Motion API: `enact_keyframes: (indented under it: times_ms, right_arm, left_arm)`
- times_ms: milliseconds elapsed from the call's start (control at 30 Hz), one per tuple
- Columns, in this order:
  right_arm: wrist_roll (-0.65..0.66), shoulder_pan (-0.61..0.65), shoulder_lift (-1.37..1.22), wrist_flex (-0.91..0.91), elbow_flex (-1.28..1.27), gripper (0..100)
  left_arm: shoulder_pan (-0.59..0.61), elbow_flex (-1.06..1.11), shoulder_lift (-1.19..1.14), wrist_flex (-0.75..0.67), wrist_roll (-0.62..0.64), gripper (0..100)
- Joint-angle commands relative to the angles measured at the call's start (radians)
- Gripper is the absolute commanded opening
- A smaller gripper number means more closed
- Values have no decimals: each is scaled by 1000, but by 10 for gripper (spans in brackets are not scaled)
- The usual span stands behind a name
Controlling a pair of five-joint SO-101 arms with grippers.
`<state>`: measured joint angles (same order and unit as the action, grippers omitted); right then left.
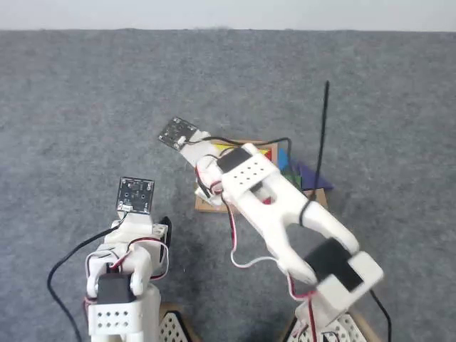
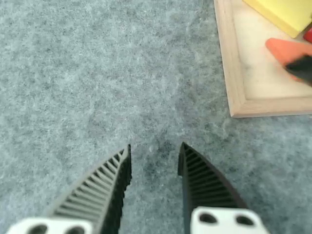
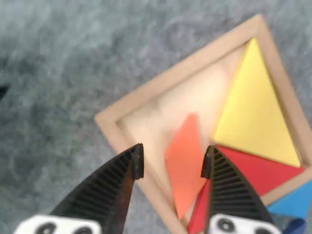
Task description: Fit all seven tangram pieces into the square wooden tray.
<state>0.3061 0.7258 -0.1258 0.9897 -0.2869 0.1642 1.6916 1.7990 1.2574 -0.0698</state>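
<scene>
The square wooden tray (image 3: 161,85) holds a yellow triangle (image 3: 256,107), a red piece (image 3: 248,170) and an orange piece (image 3: 184,161) lying flat on its bare floor. A blue piece (image 3: 292,202) shows at the tray's edge. My right gripper (image 3: 173,163) hangs open over the tray's near-left corner, with the orange piece between its fingers. My left gripper (image 2: 155,155) is open and empty over the carpet, just left of the tray (image 2: 234,73). In the high view the right arm covers most of the tray (image 1: 206,205); blue (image 1: 283,158), green (image 1: 291,171) and purple (image 1: 313,178) pieces show at its right side.
Grey carpet (image 1: 107,107) covers the table all around the tray. A black cable (image 1: 324,128) rises behind the tray's right side. The tip of a right gripper finger (image 2: 302,68) shows over the orange piece (image 2: 285,48) in the left wrist view.
</scene>
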Motion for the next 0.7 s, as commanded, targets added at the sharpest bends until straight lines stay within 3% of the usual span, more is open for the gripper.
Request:
enact_keyframes:
  times_ms: [0, 233, 667]
  right_arm:
    - [-15, 4, -97, -8, 153, 190]
    - [-9, -15, -234, -5, 252, 190]
    - [12, -22, -237, 70, 170, 190]
  left_arm:
    - [-2, -8, 28, 9, -6, 153]
    - [-2, -8, 28, 9, -6, 153]
    - [-2, -8, 28, 9, -6, 153]
